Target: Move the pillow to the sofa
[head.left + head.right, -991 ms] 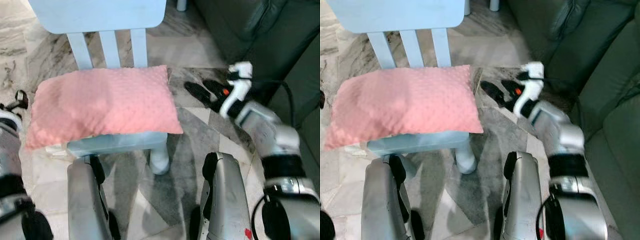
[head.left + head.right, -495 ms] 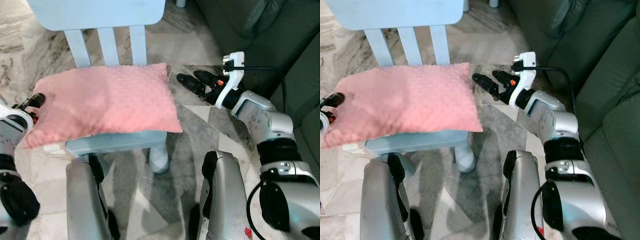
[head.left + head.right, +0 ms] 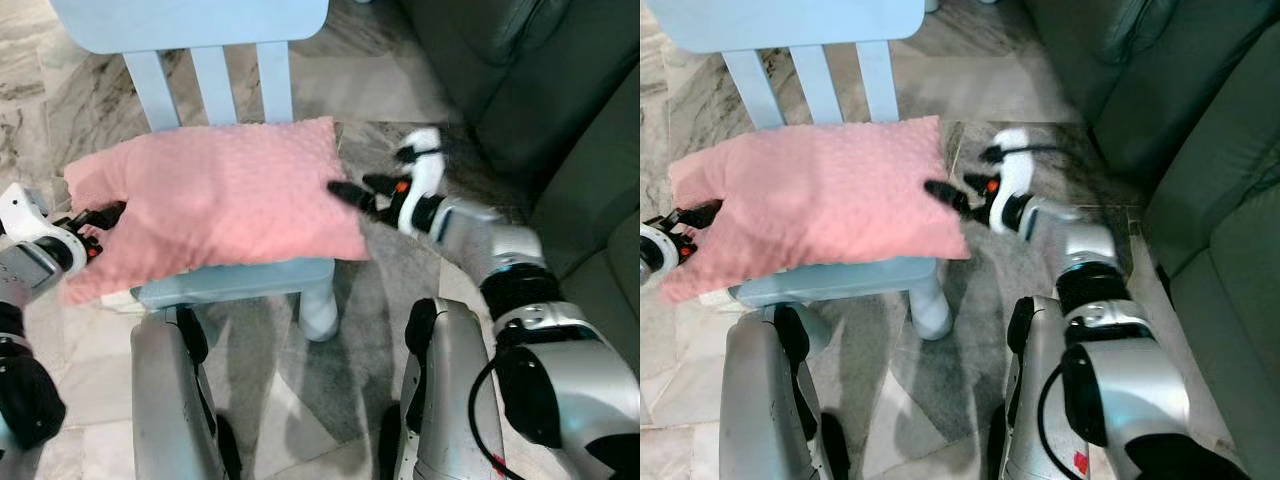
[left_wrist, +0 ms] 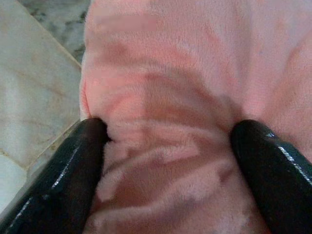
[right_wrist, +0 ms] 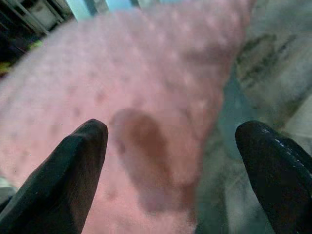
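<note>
Pink dimpled fabric pillow lying flat on seat of pale blue wooden chair, long axis left to right. No legible writing anywhere. Left gripper spread, pressed into pillow's left end; left wrist view: plush bunched between fingers. Right gripper spread at pillow's right edge. Dark green sofa on the right.
</note>
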`<state>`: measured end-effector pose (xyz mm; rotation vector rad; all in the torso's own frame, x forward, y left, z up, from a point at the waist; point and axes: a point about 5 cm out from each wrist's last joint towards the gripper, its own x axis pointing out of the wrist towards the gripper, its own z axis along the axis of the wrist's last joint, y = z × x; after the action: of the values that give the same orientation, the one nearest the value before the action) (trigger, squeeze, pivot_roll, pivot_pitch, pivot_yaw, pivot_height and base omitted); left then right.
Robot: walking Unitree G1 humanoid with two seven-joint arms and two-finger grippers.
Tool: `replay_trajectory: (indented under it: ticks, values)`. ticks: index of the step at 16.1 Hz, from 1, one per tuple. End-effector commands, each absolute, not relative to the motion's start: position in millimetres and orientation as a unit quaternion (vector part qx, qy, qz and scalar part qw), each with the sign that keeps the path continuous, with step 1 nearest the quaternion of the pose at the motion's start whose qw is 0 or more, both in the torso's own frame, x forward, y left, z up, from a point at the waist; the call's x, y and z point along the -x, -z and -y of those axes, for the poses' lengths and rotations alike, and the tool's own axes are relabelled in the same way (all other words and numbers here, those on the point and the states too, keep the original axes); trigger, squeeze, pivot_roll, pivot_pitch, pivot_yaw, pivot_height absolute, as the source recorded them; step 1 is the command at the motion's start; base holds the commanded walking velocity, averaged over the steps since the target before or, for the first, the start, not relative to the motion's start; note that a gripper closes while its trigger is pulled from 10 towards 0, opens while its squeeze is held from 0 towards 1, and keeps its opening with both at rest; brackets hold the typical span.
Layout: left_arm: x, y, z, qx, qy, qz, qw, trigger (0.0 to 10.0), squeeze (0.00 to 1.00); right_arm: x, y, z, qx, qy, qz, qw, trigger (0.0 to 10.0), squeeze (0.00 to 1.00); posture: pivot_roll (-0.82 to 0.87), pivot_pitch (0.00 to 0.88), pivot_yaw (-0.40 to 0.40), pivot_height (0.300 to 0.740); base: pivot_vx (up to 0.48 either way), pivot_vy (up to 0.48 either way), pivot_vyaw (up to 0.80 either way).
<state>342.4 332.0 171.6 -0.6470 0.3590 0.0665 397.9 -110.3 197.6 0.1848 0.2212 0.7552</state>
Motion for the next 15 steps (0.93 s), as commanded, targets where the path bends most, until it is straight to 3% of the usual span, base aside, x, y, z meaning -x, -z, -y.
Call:
replay_trajectory:
  ticks: [1,3,6,9,12,13,14,15]
  values:
    - [-337.4,-161.3,-330.5,0.31,-0.022,-0.215,0.926,10.0,0.0,-401.0,-197.4,107.0,-0.054,-0.351,-0.107,0.929,10.0,0.0,0.07,0.291,-0.018,0.345,0.0,0.0,0.0]
    - [-334.9,-159.7,-328.9,0.304,0.0,-0.231,0.924,10.0,0.0,-404.7,-195.5,103.2,-0.005,-0.317,-0.097,0.944,10.0,0.0,0.08,0.293,-0.014,0.345,0.0,0.0,0.0]
    - [-331.3,-156.5,-326.4,0.297,0.029,-0.251,0.921,10.0,0.0,-404.7,-189.9,89.0,0.002,-0.305,-0.098,0.947,10.0,0.0,0.08,0.294,-0.011,0.345,0.0,0.0,0.0]
    - [-330.8,-154.4,-318.1,0.297,0.069,-0.264,0.915,10.0,0.0,-400.0,-186.7,68.5,-0.077,-0.345,-0.113,0.928,10.0,0.0,0.08,0.297,-0.012,0.345,0.0,0.0,0.0]
    - [-330.2,-153.1,-315.6,0.285,0.087,-0.27,0.915,10.0,0.0,-396.1,-184.0,59.8,-0.095,-0.376,-0.124,0.913,10.0,0.0,0.08,0.296,-0.014,0.345,0.0,0.0,0.0]
    - [-330.4,-154.0,-312.9,0.283,0.1,-0.269,0.915,10.0,0.0,-395.4,-182.5,58.3,-0.1,-0.376,-0.125,0.913,4.5,0.0,0.08,0.294,-0.015,0.345,0.0,0.0,0.0]
    - [-330.8,-154.8,-310.7,0.289,0.11,-0.262,0.914,6.9,0.0,-394.3,-181.2,56.8,-0.104,-0.38,-0.123,0.911,0.0,0.0,0.08,0.293,-0.015,0.345,0.0,0.0,0.0]
    - [-330.4,-155.4,-309.0,0.3,0.123,-0.254,0.911,0.0,0.0,-393.1,-180.9,54.9,-0.111,-0.388,-0.122,0.907,0.0,0.0,0.08,0.293,-0.016,0.345,0.0,0.0,0.0]
